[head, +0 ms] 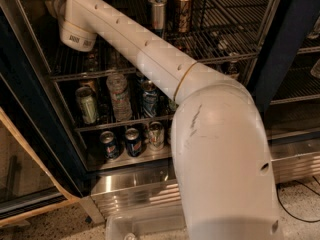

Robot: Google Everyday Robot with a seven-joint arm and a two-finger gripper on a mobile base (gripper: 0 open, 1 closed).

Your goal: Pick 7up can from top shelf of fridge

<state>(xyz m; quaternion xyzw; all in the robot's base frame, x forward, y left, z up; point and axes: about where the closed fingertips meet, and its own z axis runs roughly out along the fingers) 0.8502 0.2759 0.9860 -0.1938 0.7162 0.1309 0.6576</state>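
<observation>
The 7up can [157, 12], pale silver with a shiny lid, stands upright on the top shelf [225, 41], a chrome wire rack in the fridge [35, 114]. A brown-gold can [183, 9] stands just right of it. My white arm [135, 49] reaches from the lower right up to the upper left of the shelf, passing left of and in front of the 7up can. Its wrist joint [76, 34] hangs at the top left. The gripper itself is only partly in view; it lies behind the wrist, near the frame's top left edge.
The lower racks hold a green can [87, 104], a clear water bottle [119, 96], a slim silver-and-blue can [149, 99] and several cans on the bottom rack [132, 141]. A ribbed steel base panel [135, 189] runs below. A dark door frame [295, 39] stands at the right.
</observation>
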